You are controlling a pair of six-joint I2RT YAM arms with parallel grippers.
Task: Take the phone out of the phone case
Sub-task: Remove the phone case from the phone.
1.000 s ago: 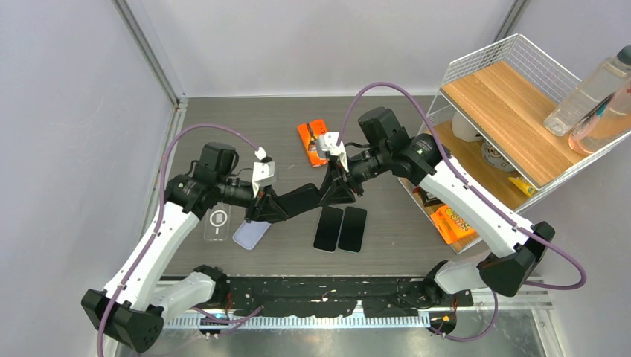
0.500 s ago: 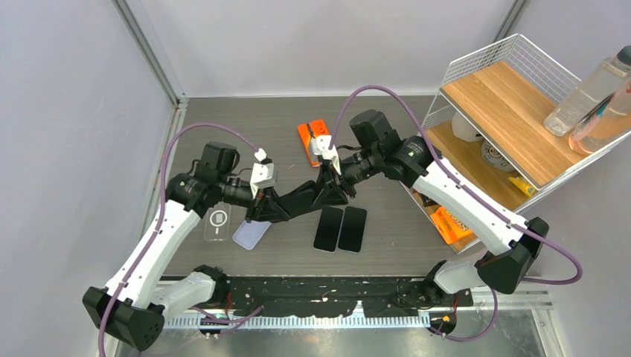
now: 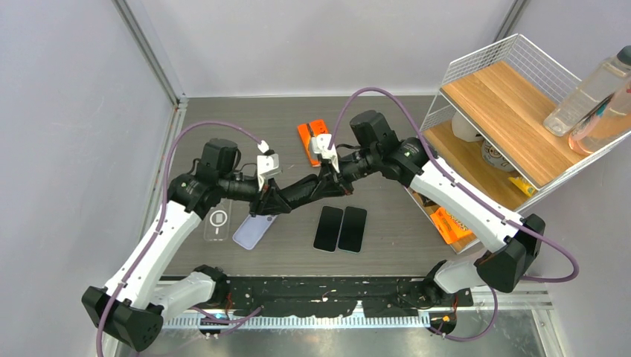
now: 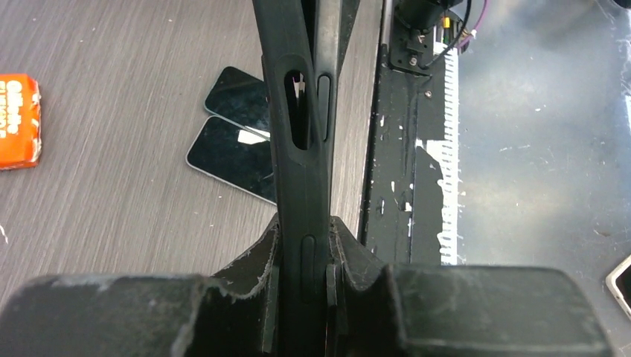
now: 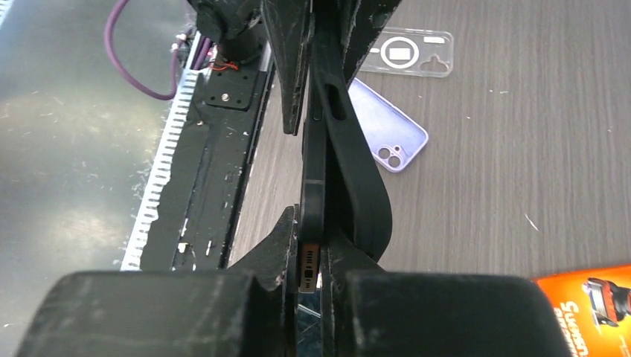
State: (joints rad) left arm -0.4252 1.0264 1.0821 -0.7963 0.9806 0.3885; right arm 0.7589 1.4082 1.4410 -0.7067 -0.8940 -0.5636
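1. While the two arms meet above it, the grey table (image 3: 223, 126) lies under everything. A wire rack (image 3: 513, 97) with wooden shelves stands at its right edge, and two clear bottles (image 3: 588, 93) stand on the rack's top shelf.
2. The left arm (image 3: 160, 238) reaches in from the left and the right arm (image 3: 454, 193) from the right. Their wrists face each other over the middle of the table.
3. The left gripper (image 3: 277, 199) is clamped on one end of the black phone case (image 3: 301, 190). Its wrist camera sees the case edge-on, with both fingers (image 4: 249, 264) pressed against it. Light shows through a button slot farther along the case.
4. The right gripper (image 3: 331, 181) is pinched on the opposite end. In its wrist camera, the port end of the phone (image 5: 309, 216) sits between the fingers. Beside it the case bows outward, parted from the phone's edge along that stretch.
5. Phone and case together span the gap between the two grippers, held in the air off the table.
6. Two loose phones (image 3: 329, 228) lie screen-up on the table just below, side by side and touching or nearly so.
7. A lilac case (image 3: 249, 232) lies to their left, under the left wrist.
8. A clear case (image 3: 217, 223) lies just beside the lilac one, farther left.
9. An orange pack (image 3: 312, 141) lies flat on the far side of the grippers.
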